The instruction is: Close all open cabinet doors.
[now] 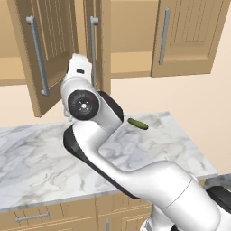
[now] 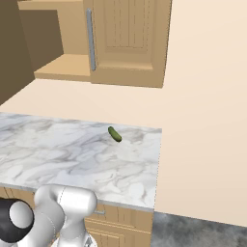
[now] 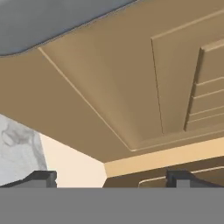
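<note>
Progress: you have not finished; judging from the left base view, at least two cabinet doors stand swung out from the wall cabinets.
Left open door [image 1: 43,54]: it hangs at the far left above the desk, angled out toward you, with its grooved face and bar handle showing.
Middle open door [image 1: 95,40]: you see it nearly edge-on, just right of the first, with your arm's upper part in front of it.
Right door [image 1: 187,36]: it looks flush or close to flush with its cabinet; in the right base view the same door [image 2: 128,41] also appears shut, though you cannot be certain from these angles.
Left to do: both left doors need pushing home, by my reading.
Fingers: the gripper [image 3: 111,179] shows two dark tips set wide apart with nothing between them, close under a door panel [image 3: 131,96].
Door material: light-tan wood, matte, with a recessed panel of stepped grooves and square edges.
Handles: long, straight, grey metal bars [image 1: 38,56], mounted vertically.
Desk [image 1: 40,162]: smooth white-and-grey veined marble with a squared front edge.
Pickle [image 1: 137,124]: a small, dark-green, elongated thing lying on the desk toward its far right, well clear of the doors.
</note>
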Available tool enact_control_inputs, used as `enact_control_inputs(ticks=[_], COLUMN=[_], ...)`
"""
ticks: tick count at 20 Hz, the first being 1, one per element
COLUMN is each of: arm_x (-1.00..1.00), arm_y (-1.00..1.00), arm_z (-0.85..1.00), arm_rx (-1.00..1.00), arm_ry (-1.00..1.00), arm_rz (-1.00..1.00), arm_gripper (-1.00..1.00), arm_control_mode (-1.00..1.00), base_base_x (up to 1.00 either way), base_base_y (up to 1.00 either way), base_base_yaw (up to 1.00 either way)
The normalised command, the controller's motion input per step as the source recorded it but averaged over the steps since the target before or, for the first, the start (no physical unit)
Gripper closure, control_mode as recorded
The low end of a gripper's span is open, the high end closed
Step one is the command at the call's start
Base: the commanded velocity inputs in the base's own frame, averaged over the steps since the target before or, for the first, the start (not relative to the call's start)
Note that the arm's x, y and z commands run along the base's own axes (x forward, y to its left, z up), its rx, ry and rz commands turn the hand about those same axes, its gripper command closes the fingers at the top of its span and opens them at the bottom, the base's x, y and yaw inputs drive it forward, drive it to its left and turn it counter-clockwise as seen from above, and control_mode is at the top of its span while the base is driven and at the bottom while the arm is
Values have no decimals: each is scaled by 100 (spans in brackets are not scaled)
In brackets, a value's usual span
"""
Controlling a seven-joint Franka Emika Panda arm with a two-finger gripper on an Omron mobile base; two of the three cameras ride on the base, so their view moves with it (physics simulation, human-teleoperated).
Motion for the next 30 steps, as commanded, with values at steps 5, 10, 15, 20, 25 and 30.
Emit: enact_control_inputs(ticks=[5, 10, 15, 20, 25, 30], arm_x=[0, 0, 5, 42, 84, 100], arm_y=[-52, -74, -85, -84, -65, -38], arm_z=[0, 0, 0, -8, -17, -28], arm_rx=[-1, 0, 0, 0, 3, 3], arm_ry=[0, 0, 0, 4, 6, 7], arm_rz=[-7, -3, 0, 0, 0, 0], arm_gripper=[-100, -100, -100, -100, -100, -100], arm_control_mode=[-100, -100, -100, -100, -100, -100], base_base_x=[0, 0, 0, 0, 0, 0], base_base_y=[0, 0, 0, 0, 0, 0], base_base_yaw=[0, 0, 0, 0, 0, 0])
